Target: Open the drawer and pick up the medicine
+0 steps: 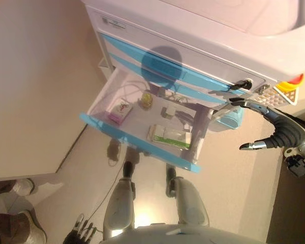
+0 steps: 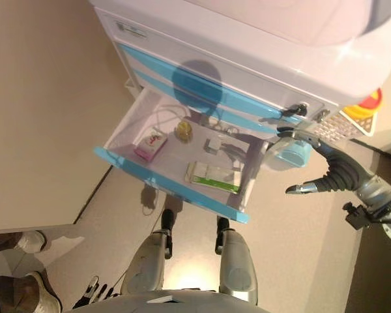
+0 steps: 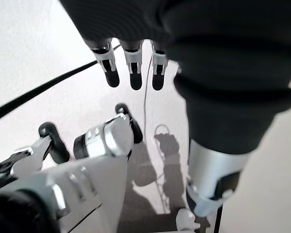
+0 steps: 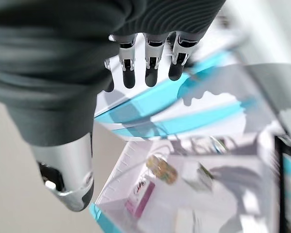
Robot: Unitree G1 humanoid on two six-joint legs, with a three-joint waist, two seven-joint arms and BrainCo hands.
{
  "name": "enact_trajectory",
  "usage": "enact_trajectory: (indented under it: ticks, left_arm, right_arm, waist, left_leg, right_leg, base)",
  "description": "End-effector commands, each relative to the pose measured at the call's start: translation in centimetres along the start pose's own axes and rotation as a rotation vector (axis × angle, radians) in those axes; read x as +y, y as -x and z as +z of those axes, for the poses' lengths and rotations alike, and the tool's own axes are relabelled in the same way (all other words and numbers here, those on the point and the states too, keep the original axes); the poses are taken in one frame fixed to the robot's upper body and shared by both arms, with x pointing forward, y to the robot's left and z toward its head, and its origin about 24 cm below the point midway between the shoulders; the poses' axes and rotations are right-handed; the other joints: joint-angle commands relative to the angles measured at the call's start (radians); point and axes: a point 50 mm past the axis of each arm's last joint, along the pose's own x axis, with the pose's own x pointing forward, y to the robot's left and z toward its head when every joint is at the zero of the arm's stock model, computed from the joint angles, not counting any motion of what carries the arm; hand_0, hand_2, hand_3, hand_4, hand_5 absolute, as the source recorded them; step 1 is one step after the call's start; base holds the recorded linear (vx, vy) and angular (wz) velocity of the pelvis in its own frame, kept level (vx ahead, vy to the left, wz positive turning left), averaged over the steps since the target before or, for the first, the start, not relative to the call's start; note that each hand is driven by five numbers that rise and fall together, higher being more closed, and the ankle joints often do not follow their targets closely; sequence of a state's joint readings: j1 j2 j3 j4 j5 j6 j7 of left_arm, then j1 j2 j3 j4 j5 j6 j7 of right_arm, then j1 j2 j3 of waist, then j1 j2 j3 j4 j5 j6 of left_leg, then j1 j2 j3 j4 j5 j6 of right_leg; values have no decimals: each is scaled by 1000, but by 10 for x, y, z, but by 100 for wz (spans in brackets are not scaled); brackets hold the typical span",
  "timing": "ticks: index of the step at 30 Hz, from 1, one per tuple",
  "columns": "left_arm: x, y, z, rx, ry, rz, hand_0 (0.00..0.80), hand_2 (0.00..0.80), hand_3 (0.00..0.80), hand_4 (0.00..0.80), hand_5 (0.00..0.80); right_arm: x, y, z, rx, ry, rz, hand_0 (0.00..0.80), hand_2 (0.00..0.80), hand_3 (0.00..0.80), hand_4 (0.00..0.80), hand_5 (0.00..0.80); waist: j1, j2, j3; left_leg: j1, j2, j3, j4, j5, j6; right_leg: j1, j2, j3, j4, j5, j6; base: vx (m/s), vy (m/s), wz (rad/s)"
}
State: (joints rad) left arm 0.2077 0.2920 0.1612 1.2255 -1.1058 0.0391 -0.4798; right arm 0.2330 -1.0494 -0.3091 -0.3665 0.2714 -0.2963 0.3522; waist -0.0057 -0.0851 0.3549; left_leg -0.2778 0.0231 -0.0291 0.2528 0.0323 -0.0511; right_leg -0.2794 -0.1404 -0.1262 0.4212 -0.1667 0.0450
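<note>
A white cart's drawer [image 1: 137, 142] with a blue front stands pulled out. Inside lie a green and white medicine box [image 1: 169, 136], a pink and white box [image 1: 120, 112], a small yellow bottle [image 1: 146, 99] and a small white packet [image 1: 168, 112]. My right hand [image 1: 274, 129] is open and empty, hanging in the air to the right of the drawer, apart from it. The right wrist view shows its fingers [image 4: 150, 65] beside the drawer. My left hand [image 1: 80, 233] hangs low by my side, open and empty, over the floor.
Closed blue-trimmed drawers [image 1: 173, 68] sit above the open one. A yellow and red bin [image 1: 290, 89] hangs on the cart's right side. A light blue container [image 1: 229, 118] hangs below it. A person's shoes [image 1: 20, 213] show at the lower left. A beige wall stands left.
</note>
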Motion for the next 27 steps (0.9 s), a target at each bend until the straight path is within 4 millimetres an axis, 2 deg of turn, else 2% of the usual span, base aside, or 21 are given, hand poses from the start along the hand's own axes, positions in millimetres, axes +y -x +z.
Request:
enact_trajectory:
  ticks: [1, 6, 11, 20, 27]
  left_arm:
    - [2, 2, 6, -2, -70, 9, 0, 0, 0, 0, 0]
    - [-6, -3, 11, 0, -128, 12, 0, 0, 0, 0, 0]
    - [-24, -12, 27, -17, -252, -4, 0, 0, 0, 0, 0]
    - [-38, -18, 39, -28, -313, -19, 0, 0, 0, 0, 0]
    - [-52, -22, 43, -37, -368, -44, 0, 0, 0, 0, 0]
  right_arm:
    - [-13, -14, 20, -88, 94, -28, 0, 0, 0, 0, 0]
    - [-15, -37, 25, -99, 114, 1, 0, 0, 0, 0, 0]
    - [-13, -62, 20, -54, 136, 37, 0, 0, 0, 0, 0]
    - [-3, -97, -17, 46, 54, 67, 0, 0, 0, 0, 0]
    - [12, -108, -49, 190, 179, 71, 0, 0, 0, 0, 0]
  waist:
    - [27, -19, 0]
    - [53, -15, 7]
    - [84, -8, 27]
    - [132, 7, 57]
    - [154, 32, 70]
  left_leg:
    - [12, -38, 36, 42, -118, 22]
    - [27, -35, 31, 34, -120, 25]
    - [18, -35, 27, 42, -117, 31]
    - [-16, -43, 22, 76, -121, 39]
    - [-39, -54, 16, 93, -121, 42]
  right_leg:
    - [76, 15, 2, -163, 99, 51]
    - [104, 8, -3, -190, 111, 59]
    - [109, -1, -10, -203, 128, 68]
    - [108, -12, -24, -205, 138, 66]
    - [94, -22, -26, -198, 139, 66]
  base:
    - [45, 3, 15]
    - [18, 2, 7]
    - [-22, -4, 10]
    - [-33, -5, 9]
    - [-32, 20, 10]
